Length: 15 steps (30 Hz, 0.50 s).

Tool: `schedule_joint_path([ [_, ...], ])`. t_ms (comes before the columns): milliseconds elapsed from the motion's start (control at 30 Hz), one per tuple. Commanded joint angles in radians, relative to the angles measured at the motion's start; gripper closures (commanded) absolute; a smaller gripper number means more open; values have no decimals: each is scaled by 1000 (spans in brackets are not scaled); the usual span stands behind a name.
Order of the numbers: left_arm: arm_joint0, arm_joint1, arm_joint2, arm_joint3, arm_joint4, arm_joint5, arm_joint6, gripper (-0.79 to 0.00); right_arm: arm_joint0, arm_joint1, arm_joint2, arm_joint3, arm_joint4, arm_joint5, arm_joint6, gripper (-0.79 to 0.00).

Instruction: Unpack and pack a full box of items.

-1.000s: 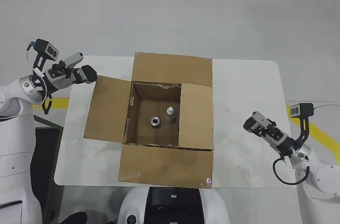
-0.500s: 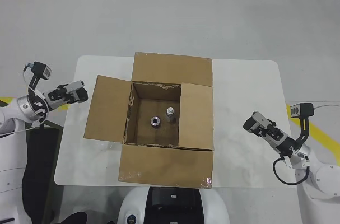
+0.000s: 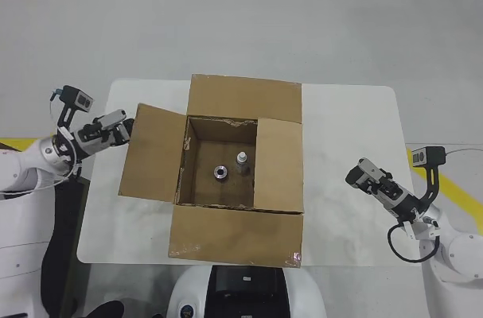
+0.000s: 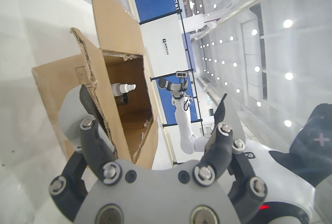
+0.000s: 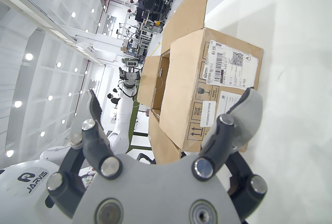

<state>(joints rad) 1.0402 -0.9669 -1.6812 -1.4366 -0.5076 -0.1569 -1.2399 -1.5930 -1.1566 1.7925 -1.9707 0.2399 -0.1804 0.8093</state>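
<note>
Box [image 3: 245, 97] seated mid-table [image 3: 348, 119], three flaps folded out, the right one folded in over part of the opening. On its floor: white bottle [image 3: 242, 162] upright, small round dark item [image 3: 221, 171] just beside it. Left gripper [image 3: 126, 127] held at the outer edge of the left flap [image 3: 151, 155], fingers [image 4: 87, 103] spread, flap edge seen between them; contact cannot be told. Right gripper [image 3: 354, 174] held right of the box, well apart, fingers spread, nothing gripped
</note>
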Motion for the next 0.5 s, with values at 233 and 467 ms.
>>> schedule_joint_path([
  [233, -81, -20, 139, -42, -128, 13, 4, -785, 0, 0, 0, 0, 0, 0, 0, -785],
  [467, -130, -42, 291, -12, -127, -16, 16, -785, 0, 0, 0, 0, 0, 0, 0, -785],
])
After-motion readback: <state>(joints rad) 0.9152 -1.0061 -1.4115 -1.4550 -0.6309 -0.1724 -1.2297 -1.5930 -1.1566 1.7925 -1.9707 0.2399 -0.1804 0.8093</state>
